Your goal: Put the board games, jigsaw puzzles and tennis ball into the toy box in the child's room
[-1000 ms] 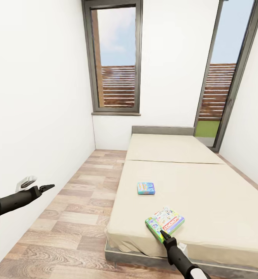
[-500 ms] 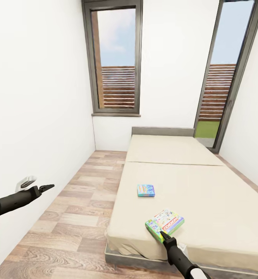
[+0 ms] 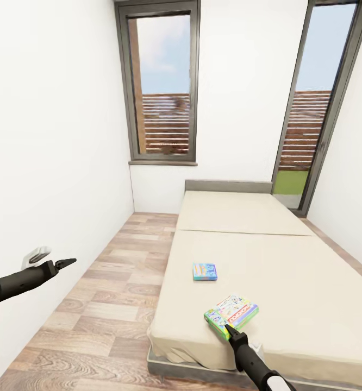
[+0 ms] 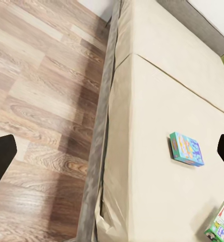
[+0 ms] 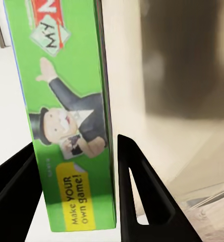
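The bed [image 3: 268, 255] looks like matt beige cloth, smooth, with a plain grey headboard [image 3: 228, 186] in the middle of the frame. The floor [image 3: 110, 304] at lower left is grained wood plank with a slight sheen. Both board games [image 3: 205, 271] [image 3: 231, 315] look like printed card, faintly glossy. The right hand [image 5: 74, 201] has matt black plastic fingers. The walls [image 3: 50, 136] are flat matt white.

Green board game [image 3: 231, 314], beige bed [image 3: 289, 271]
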